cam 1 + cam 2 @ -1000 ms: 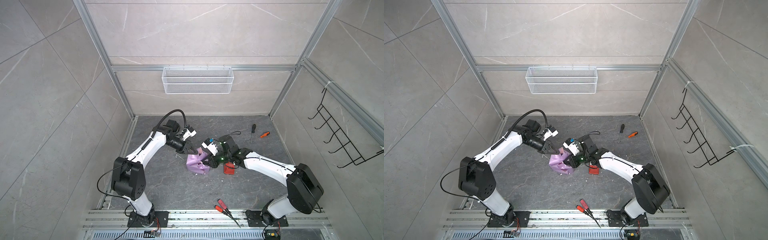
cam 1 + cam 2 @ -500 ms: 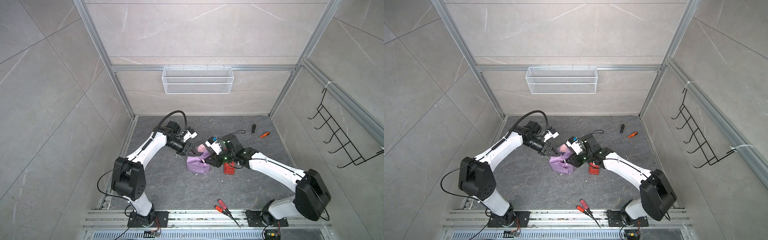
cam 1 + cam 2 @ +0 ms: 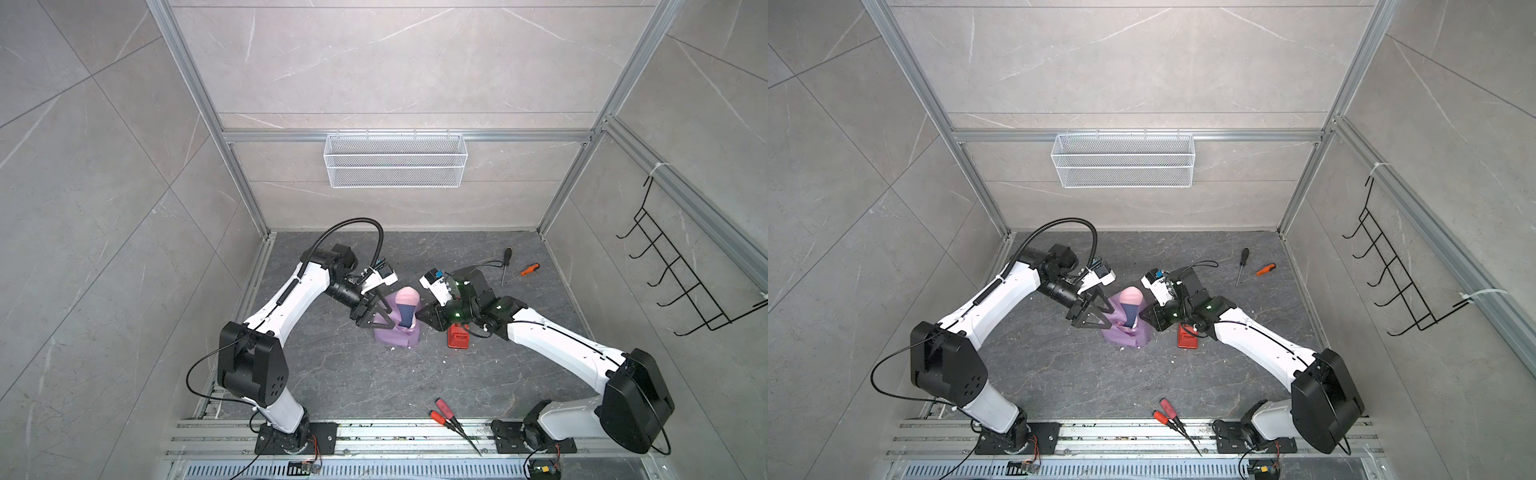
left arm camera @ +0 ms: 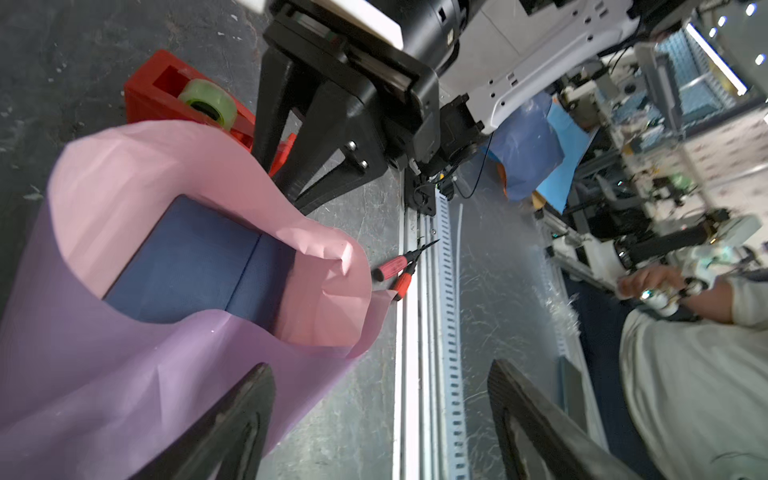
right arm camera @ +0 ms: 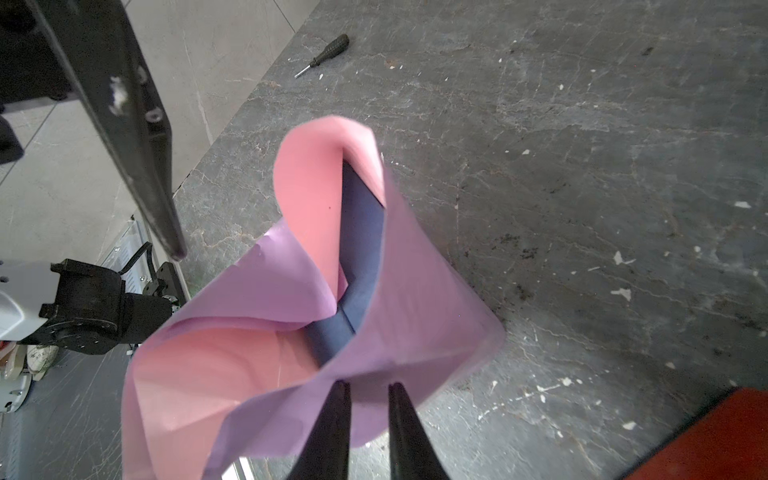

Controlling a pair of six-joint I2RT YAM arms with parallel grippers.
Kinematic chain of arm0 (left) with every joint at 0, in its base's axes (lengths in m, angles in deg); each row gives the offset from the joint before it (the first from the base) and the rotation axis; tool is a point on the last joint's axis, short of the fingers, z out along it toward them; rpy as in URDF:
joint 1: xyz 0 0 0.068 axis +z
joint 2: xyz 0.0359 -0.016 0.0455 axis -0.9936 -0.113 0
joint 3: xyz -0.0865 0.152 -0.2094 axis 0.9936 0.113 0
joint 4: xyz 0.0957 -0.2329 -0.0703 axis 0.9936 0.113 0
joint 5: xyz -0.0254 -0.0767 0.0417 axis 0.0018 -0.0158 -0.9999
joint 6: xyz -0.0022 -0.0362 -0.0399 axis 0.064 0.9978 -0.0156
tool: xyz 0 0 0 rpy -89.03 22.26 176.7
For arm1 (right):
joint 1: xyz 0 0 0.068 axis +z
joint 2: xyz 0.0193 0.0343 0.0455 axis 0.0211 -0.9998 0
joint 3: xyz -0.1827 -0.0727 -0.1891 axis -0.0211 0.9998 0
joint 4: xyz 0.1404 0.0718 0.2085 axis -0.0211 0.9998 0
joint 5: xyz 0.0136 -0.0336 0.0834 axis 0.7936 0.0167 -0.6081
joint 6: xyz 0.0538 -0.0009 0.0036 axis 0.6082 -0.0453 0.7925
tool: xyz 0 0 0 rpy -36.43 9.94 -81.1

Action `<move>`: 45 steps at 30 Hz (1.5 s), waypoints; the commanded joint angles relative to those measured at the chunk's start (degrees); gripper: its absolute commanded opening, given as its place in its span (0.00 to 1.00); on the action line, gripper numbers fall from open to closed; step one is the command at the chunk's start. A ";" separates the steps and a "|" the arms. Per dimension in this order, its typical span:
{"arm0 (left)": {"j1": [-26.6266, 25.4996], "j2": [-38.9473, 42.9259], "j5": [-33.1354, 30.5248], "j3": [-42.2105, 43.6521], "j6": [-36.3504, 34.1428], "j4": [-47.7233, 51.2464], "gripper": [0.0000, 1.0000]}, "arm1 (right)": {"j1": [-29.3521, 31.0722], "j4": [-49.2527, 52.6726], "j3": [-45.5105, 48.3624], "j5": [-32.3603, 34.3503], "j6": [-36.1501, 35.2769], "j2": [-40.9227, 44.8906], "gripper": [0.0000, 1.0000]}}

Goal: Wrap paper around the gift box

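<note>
Mid-worktop (image 3: 353, 374), left tool (image 3: 386, 319) spread wide beside paper | paper (image 3: 395, 337) curled upright around box (image 3: 406, 316), only a navy strip showing | right tool (image 5: 369, 386) slightly open at paper's outer side, tips unclear from above | tape dispenser (image 3: 457, 337) partly hidden behind it

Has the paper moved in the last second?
Yes. In a top view the paper has lifted its pink flap away from the unmoved red tape dispenser, baring the gift box; its base stays put.
</note>
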 commanded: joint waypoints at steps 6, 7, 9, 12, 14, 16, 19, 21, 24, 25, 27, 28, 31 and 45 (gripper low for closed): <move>-0.39 1.04 -5.37 3.93 -10.40 -12.68 0.83 | -0.20 -3.38 0.25 -3.33 1.53 -2.56 0.20; -0.63 0.87 -5.48 4.61 -10.79 -13.64 0.82 | -0.20 -3.79 0.50 -3.49 1.43 -2.61 0.20; -1.54 0.60 -6.21 6.17 -11.97 -16.00 0.81 | -0.22 -3.10 0.16 -2.82 0.99 -2.91 0.20; -3.73 0.17 -7.61 7.16 -13.77 -17.53 0.78 | -0.20 -3.23 -0.26 -3.08 1.55 -2.85 0.20; -4.38 -0.27 -7.16 7.52 -14.72 -17.73 0.77 | -0.18 -3.91 0.33 -3.20 1.47 -2.78 0.19; -4.93 -1.17 -7.15 7.32 -14.65 -17.85 0.71 | -0.24 -3.41 0.61 -1.92 1.20 -2.78 0.19; -6.07 -1.55 -5.27 6.55 -15.36 -16.90 0.65 | -0.20 -4.50 1.47 -1.85 2.64 -2.00 0.19; -6.41 -1.92 -3.31 5.98 -15.61 -16.74 0.59 | -0.24 -5.33 2.10 -1.78 2.68 -1.85 0.19; -6.86 -3.24 -1.72 5.04 -16.62 -15.85 0.49 | -0.20 -4.27 1.62 -1.12 2.61 -2.51 0.19; -7.35 -3.46 -2.18 4.75 -16.60 -15.59 0.42 | -0.20 -4.82 1.73 -1.31 3.16 -2.33 0.19; -7.98 -3.75 -2.42 4.53 -17.36 -15.13 0.39 | -0.20 -6.17 2.40 -1.95 3.61 -1.83 0.19; -8.19 -3.82 -2.40 4.70 -17.80 -15.11 0.39 | -0.22 -6.04 2.63 -1.91 3.16 -1.90 0.19; -8.97 -4.50 -2.74 4.72 -18.06 -15.03 0.38 | -0.23 -4.48 2.07 -0.86 2.53 -2.08 0.19; -9.44 -4.00 -1.25 3.51 -21.95 -11.97 0.00 | -0.24 -2.88 3.35 0.72 1.63 0.33 0.19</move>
